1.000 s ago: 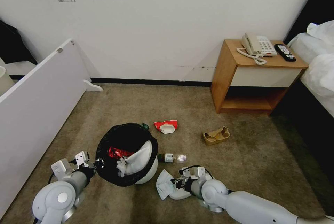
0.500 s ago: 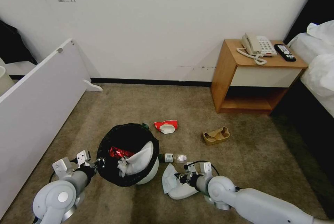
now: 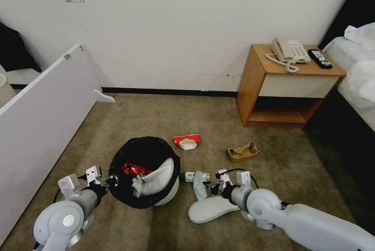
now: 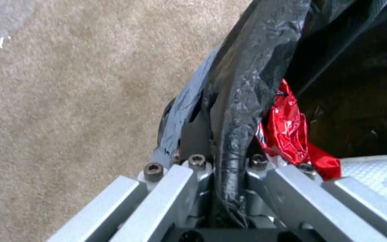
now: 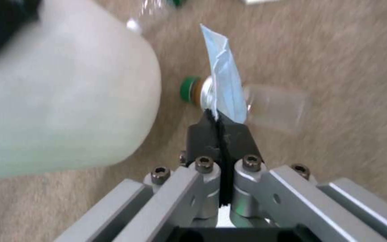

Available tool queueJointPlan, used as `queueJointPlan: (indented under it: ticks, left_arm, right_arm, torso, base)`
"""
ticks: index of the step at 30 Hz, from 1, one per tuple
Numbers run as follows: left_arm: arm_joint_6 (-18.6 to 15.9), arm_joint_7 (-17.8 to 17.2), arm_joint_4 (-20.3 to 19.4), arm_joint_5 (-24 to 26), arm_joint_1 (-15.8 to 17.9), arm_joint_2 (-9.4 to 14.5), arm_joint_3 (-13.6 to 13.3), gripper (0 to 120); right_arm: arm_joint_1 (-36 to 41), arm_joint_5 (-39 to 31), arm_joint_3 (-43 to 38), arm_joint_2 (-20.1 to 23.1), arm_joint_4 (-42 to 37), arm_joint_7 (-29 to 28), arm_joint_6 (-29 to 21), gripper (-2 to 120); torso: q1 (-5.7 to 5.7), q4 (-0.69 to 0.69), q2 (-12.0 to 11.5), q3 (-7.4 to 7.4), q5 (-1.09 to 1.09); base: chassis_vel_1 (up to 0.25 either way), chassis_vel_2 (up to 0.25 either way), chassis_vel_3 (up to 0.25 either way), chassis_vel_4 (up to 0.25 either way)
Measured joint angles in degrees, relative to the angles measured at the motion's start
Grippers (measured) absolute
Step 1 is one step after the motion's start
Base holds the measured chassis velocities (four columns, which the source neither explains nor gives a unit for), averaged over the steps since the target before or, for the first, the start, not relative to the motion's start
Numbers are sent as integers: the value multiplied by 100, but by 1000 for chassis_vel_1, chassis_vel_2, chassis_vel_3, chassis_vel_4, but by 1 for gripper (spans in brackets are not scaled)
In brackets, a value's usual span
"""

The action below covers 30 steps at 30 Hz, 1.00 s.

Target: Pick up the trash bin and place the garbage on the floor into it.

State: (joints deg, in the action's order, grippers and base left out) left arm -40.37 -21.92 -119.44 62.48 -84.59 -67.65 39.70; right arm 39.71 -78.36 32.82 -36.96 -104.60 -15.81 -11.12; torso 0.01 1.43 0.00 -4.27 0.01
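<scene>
— How is the left arm posed?

— It reaches low over the floor (image 3: 129,227), its left hand (image 3: 110,182) clamped on the bag-covered rim of the trash bin (image 3: 143,173). In the left wrist view the black rim passes straight between the closed fingers (image 4: 193,141).

— What's in the bin?

— A red wrapper (image 3: 133,170) and a white slipper (image 3: 158,178) leaning against the inside wall.

— And the right arm?

— Stretched low from the right, forearm nearly level with the carpet. The right hand (image 3: 209,188) is pinched shut on a pale blue face mask (image 3: 198,184), which stands up from the fingertips just beside the bin.

— Other litter?

— A second white slipper (image 3: 211,209) lies flat below that hand. A clear bottle (image 3: 191,176) with a green cap lies behind the mask, close to the bin. A red-and-white wrapper (image 3: 186,141) and a brown paper bag (image 3: 243,152) lie farther back.
</scene>
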Motion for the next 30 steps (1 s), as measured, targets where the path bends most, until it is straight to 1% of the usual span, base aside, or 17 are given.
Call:
queueJointPlan:
  ticks: [2, 4, 6, 9, 13, 15, 19, 21, 27, 29, 30]
  left_arm:
    - [-2, 11, 0, -46, 1, 22, -1, 1]
    - [-13, 41, 0, -197, 15, 82, -6, 1]
    - [-19, 44, 0, -240, 21, 93, -11, 1]
    - [-41, 48, 30, -451, 54, 171, -54, 1]
    - [-49, 48, 62, -481, 84, 208, -71, 1]
    - [-63, 45, 110, -505, 138, 250, -108, 1]
    - [-87, 32, 120, -519, 155, 273, -143, 1]
    - [-113, 20, 133, -574, 177, 332, -218, 1]
    - [-140, -2, 130, -574, 257, 400, -358, 1]
    - [-163, -19, 131, -571, 334, 430, -521, 1]
    - [-163, -19, 131, -571, 334, 430, -521, 1]
  right_arm:
    - [1, 6, -70, 72, -80, -18, 6, 0]
    - [2, 51, -251, 248, -270, -40, 30, 0]
    - [5, 52, -304, 294, -319, -50, 34, 0]
    - [103, 47, -643, 523, -578, -80, 37, 0]
    - [170, 45, -848, 644, -708, -81, 37, 0]
    - [253, 43, -1159, 818, -901, -68, 34, 0]
    - [250, 32, -1360, 921, -1080, -48, 31, 0]
    - [131, -5, -1647, 1006, -1322, 16, 17, 0]
    - [-5, -87, -2022, 1084, -1581, 88, -25, 0]
    - [-108, -176, -2298, 1168, -1807, 142, -46, 0]
    - [-108, -176, -2298, 1168, -1807, 142, -46, 0]
  torso:
    - [0, 0, 0, 0, 0]
    - [0, 0, 0, 0, 0]
    - [0, 0, 0, 0, 0]
    - [0, 0, 0, 0, 0]
    - [0, 0, 0, 0, -1]
    - [0, 0, 0, 0, 0]
    - [0, 1, 0, 0, -1]
    - [0, -2, 0, 0, -1]
    - [0, 0, 0, 0, -1]
    - [0, 0, 0, 0, 0]
    - [0, 0, 0, 0, 0]
  base:
    - [0, 0, 0, 0]
    - [0, 0, 0, 0]
    - [0, 0, 0, 0]
    - [0, 0, 0, 0]
    - [0, 0, 0, 0]
    - [0, 0, 0, 0]
    - [0, 0, 0, 0]
    - [0, 0, 0, 0]
    - [0, 0, 0, 0]
    - [0, 0, 0, 0]
    - [0, 0, 0, 0]
